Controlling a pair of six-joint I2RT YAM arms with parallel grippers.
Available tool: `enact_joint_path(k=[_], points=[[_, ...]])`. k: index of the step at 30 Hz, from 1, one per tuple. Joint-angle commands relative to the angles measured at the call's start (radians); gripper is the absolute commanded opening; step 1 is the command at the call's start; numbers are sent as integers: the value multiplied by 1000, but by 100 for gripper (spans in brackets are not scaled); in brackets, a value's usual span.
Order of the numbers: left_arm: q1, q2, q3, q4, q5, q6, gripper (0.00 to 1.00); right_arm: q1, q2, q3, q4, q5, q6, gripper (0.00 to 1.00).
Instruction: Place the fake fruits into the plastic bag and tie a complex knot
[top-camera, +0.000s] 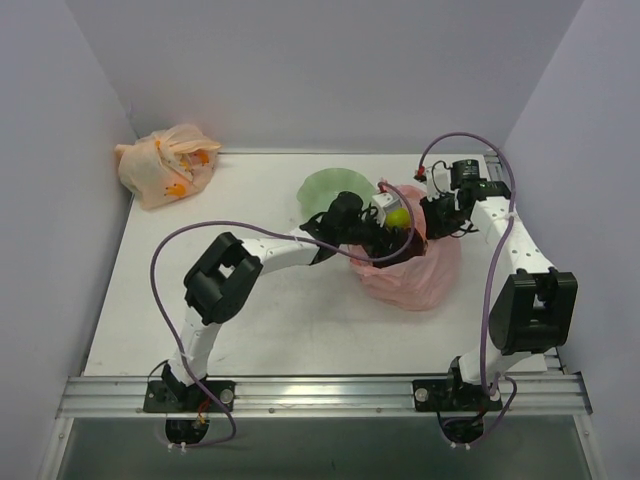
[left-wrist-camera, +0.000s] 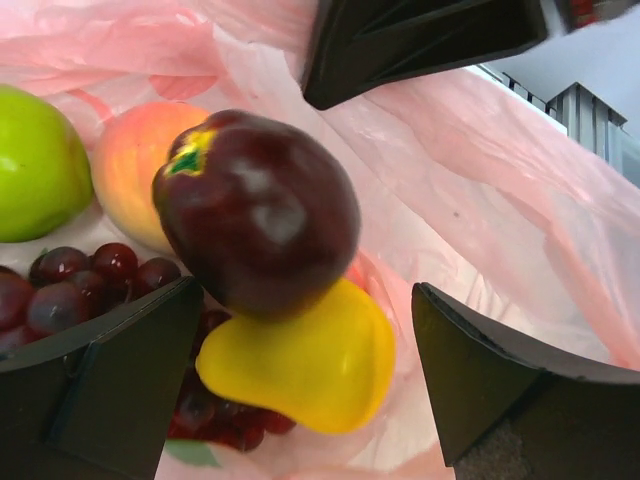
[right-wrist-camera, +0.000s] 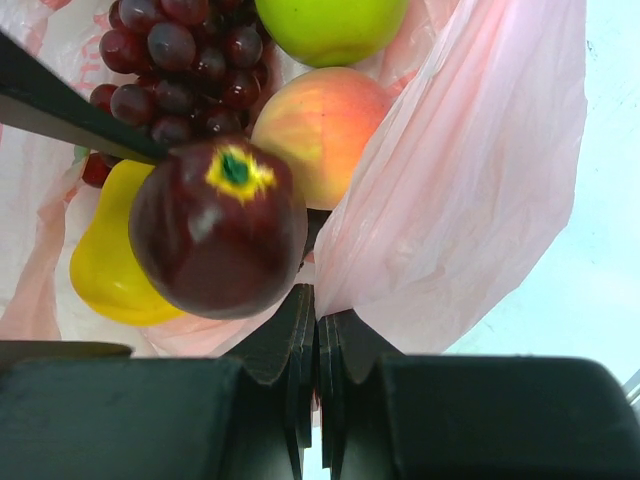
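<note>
Four fruits already lie in the plastic bag (top-camera: 415, 275), right of centre on the desk (top-camera: 270, 320): grapes (left-wrist-camera: 70, 285), peach (left-wrist-camera: 125, 170), green apple (left-wrist-camera: 35, 165), yellow pear (left-wrist-camera: 300, 365). A dark red apple (left-wrist-camera: 255, 210) sits over them, inside the left pincer (left-wrist-camera: 305, 295), jaws apart. The right pincer (right-wrist-camera: 316, 300) is clamped on the bag rim. Knot not yet begun.

Left end effector (left-wrist-camera: 308, 300) fingers spread, right end effector (right-wrist-camera: 317, 312) pinched shut
</note>
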Motion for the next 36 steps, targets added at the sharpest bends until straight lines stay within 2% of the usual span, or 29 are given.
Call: enact_joint_path(k=[1, 9, 16, 20, 24, 36], points=[[21, -149, -4, -4, 18, 78, 97, -5, -47, -13, -20, -18, -13, 0], [121, -265, -71, -71, 23, 82, 97, -3, -61, -30, -20, -17, -21, 0], [181, -368, -251, -173, -30, 164, 97, -2, -67, -36, -21, -23, -21, 0], [194, -387, -308, -211, -43, 167, 87, 0, -73, -48, -21, -23, -22, 0], [196, -377, -332, -211, -74, 184, 82, 5, -83, -64, -26, -26, -24, 0], [248, -154, -155, -240, -206, 244, 80, 20, -109, -108, -47, -20, -48, 0]])
